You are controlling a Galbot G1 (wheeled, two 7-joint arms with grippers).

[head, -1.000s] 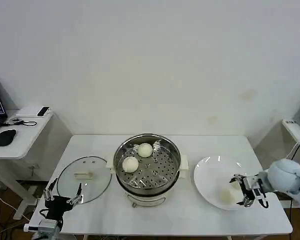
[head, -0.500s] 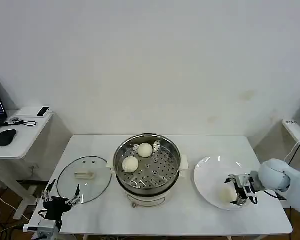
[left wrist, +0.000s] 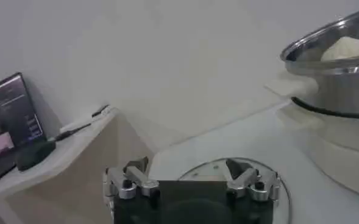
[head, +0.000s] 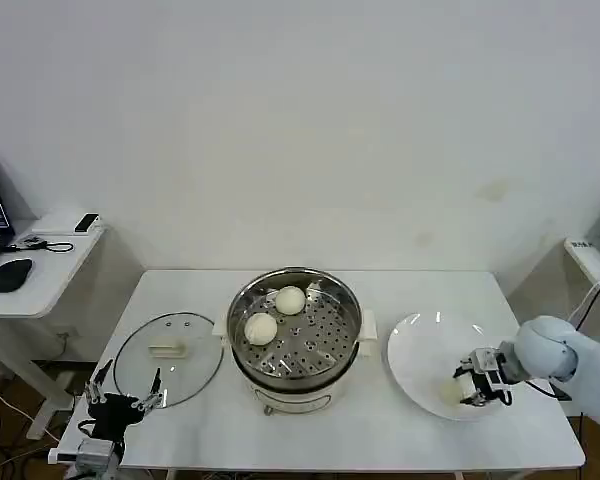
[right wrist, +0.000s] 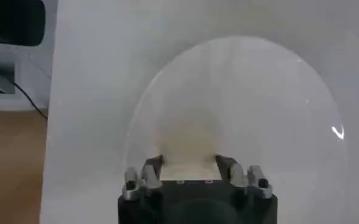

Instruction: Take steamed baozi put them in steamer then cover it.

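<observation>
Right claw (head: pixel 473 385) clenched around a bun (right wrist: pixel 188 145) on the white plate (head: pixel 420 345) near the table's (head: pixel 400 440) right edge, steamer (head: pixel 296 335) with two buns (head: pixel 261 327) well to its left across bare tabletop, left claw (head: pixel 127 399) released, just beside the glass lid (head: pixel 168 358) at the table's front left corner, no readable writing

White plate (head: pixel 420 345), side-desk mouse (head: pixel 12 274)

My right tool (head: pixel 477 382) covers most of the bun (right wrist: pixel 187 141) on the plate (head: pixel 420 345), so I can't tell if the fingers actually touch it. My left tool (left wrist: pixel 191 181) blocks part of the lid (left wrist: pixel 277 198), and the steamer (left wrist: pixel 337 91) is cut off at the edge.
</observation>
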